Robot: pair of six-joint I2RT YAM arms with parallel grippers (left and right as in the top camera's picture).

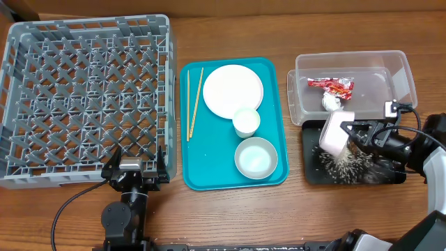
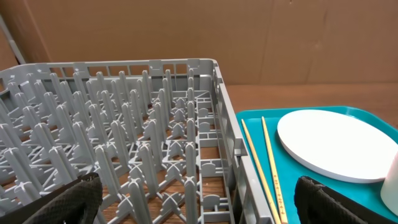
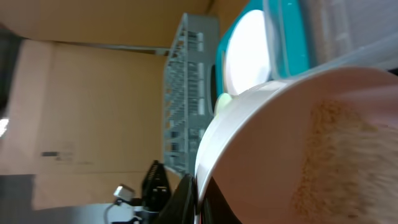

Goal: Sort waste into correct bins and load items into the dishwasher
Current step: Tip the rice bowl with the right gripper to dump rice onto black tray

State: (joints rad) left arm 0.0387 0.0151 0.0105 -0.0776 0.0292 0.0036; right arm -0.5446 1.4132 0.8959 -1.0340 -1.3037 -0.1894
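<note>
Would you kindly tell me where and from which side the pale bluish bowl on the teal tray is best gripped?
Probably its rim: the bowl sits upright, mouth open, so come from above and pinch the wall. Choose the near edge, since the cup crowds the far edge.

Brown wood-grain surface, seen from overhead. Four items rest directly on it. The grey dish rack fills the left of the frame, square to the edges. The teal tray sits at centre, just beside the rack's right wall with a narrow strip of surface between them. The clear tub stands at upper right. The black tray lies at lower right, its upper edge right against the tub.
</note>
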